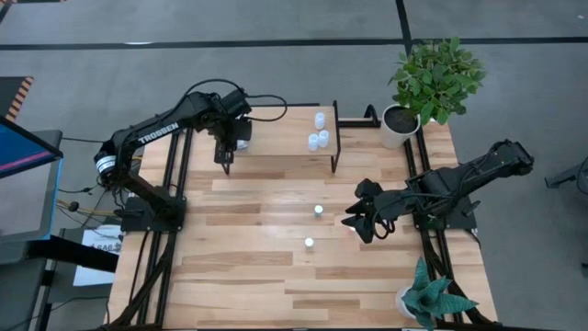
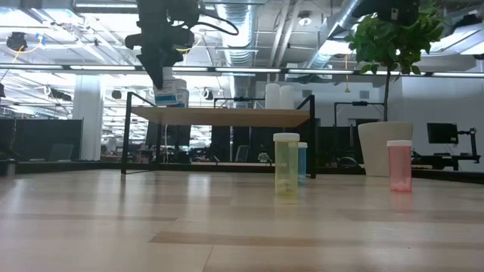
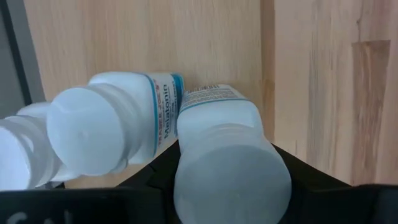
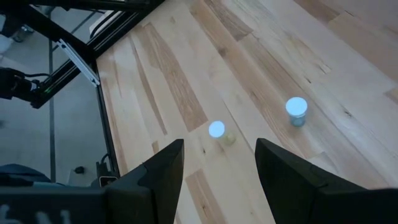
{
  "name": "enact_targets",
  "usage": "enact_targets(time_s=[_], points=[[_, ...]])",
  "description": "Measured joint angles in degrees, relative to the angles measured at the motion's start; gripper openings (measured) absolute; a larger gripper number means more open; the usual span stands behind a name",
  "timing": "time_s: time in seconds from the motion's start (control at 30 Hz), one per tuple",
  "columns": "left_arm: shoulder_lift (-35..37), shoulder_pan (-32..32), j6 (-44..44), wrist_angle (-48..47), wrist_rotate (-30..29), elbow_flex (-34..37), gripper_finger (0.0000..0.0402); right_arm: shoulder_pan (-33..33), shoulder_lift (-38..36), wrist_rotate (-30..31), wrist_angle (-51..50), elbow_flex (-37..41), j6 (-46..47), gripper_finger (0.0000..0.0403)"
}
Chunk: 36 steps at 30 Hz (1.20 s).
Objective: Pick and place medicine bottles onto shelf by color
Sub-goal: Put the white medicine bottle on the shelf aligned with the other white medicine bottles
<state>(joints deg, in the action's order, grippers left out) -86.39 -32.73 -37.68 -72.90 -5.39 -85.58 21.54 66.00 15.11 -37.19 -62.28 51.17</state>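
Observation:
The shelf (image 1: 276,138) stands at the table's far middle, its wood top (image 2: 219,115) on black legs. My left gripper (image 1: 235,138) is over the shelf's left end, shut on a white bottle with a blue-edged label (image 3: 227,155). Two more white bottles (image 3: 112,124) stand on the shelf close beside it. Three pale bottles (image 1: 318,136) stand on the shelf's right end. A yellow-green bottle (image 2: 286,166), a pale-blue one (image 2: 302,162) and a red one (image 2: 399,165) stand on the table. My right gripper (image 4: 217,168) is open above the table, right of the yellow-green and pale-blue bottles. My left gripper pinches the white bottle between its two fingers (image 3: 161,177) by the upper body (image 3: 186,168), just under the cap. The fingers come from above, pointing down. The bottle is upright (image 2: 171,94), its base at the shelf top; whether it rests there I cannot tell.
A white pot with a leafy plant (image 1: 401,124) stands at the table's far right corner, beside the shelf. A smaller plant (image 1: 430,299) stands at the near right edge. Bare wood (image 1: 239,267) lies at the table's near left.

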Motion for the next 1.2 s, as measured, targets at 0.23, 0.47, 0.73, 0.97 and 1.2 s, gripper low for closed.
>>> enact_targets(time_s=[0.23, 0.47, 0.73, 0.97, 1.2], points=[[0.0, 0.0, 0.5, 0.9, -2.4, 0.0, 0.0172, 0.0, 0.0, 0.0, 0.0, 0.0, 0.0, 0.0218], [0.0, 0.0, 0.7, 0.9, -2.5, 0.0, 0.0205, 0.0, 0.0, 0.0, 0.0, 0.0, -0.1, 0.0218], [0.0, 0.0, 0.7, 0.9, -5.4, 0.0, 0.0210, 0.0, 0.0, 0.0, 0.0, 0.0, -0.1, 0.0218], [0.0, 0.0, 1.8, 0.3, -6.6, 0.0, 0.0209, 0.0, 0.0, 0.0, 0.0, 0.0, -0.1, 0.0218], [0.0, 0.0, 3.4, 0.3, -7.7, 0.0, 0.0209, 0.0, 0.0, 0.0, 0.0, 0.0, -0.1, 0.0218]])
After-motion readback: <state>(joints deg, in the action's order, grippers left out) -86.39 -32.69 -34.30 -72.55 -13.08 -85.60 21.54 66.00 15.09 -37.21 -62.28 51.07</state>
